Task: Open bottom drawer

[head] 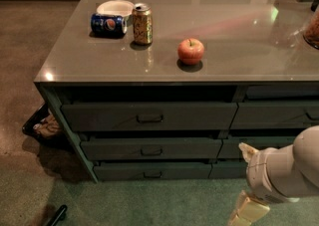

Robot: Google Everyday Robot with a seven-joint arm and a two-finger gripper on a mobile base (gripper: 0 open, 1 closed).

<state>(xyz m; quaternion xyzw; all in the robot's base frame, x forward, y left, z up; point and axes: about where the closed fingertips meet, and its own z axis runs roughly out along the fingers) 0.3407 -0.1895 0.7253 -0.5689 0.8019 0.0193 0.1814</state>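
Observation:
The bottom drawer [152,171] is the slimmest dark grey-green front at the foot of the left three-drawer stack, with a small dark pull [152,174] at its centre. Its front looks pushed in, level with the stack. My gripper [247,210] hangs at the lower right of the camera view, at the frame's bottom edge, below my white forearm [284,168]. It is to the right of the drawer and below its height, apart from the pull, in front of the neighbouring stack.
The grey counter [239,60] carries a red apple [191,51], an upright gold can [142,23], a blue can on its side [108,24] and a white bowl [114,7]. A dark bin [42,125] sits left of the cabinet. A black object [56,216] lies on the green floor.

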